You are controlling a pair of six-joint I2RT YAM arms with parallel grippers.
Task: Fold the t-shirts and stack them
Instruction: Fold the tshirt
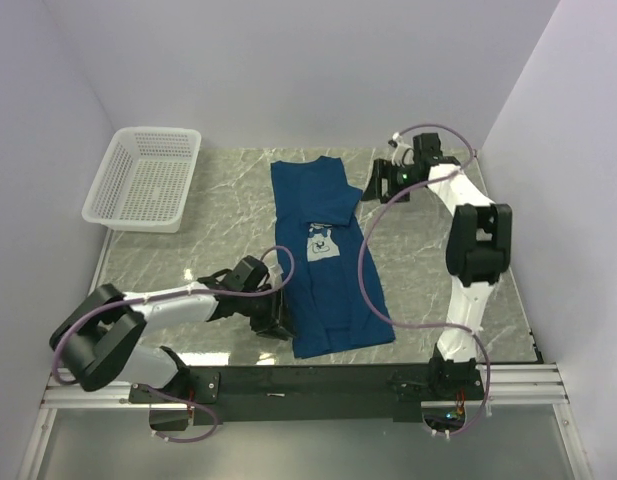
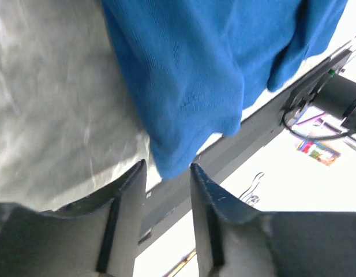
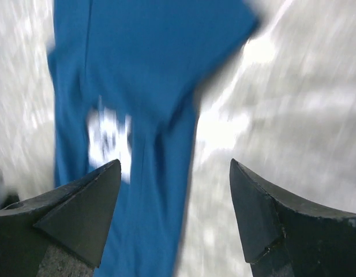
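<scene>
One dark blue t-shirt (image 1: 323,270) lies lengthwise on the marble table (image 1: 168,270), its sides folded in and its pale print (image 1: 321,243) facing up. My left gripper (image 1: 276,322) is at the shirt's near left corner. In the left wrist view, the fingers (image 2: 168,167) stand a little apart, with the corner of the blue cloth (image 2: 212,69) just at their tips and not pinched. My right gripper (image 1: 380,185) is wide open and empty beside the shirt's far right part. The blurred right wrist view (image 3: 175,167) shows the shirt (image 3: 149,75) and its print (image 3: 108,141) below it.
A white mesh basket (image 1: 148,178) stands at the far left of the table. The black mounting rail (image 1: 318,380) runs along the near edge, just beyond the shirt's hem. Walls close in the left, back and right sides.
</scene>
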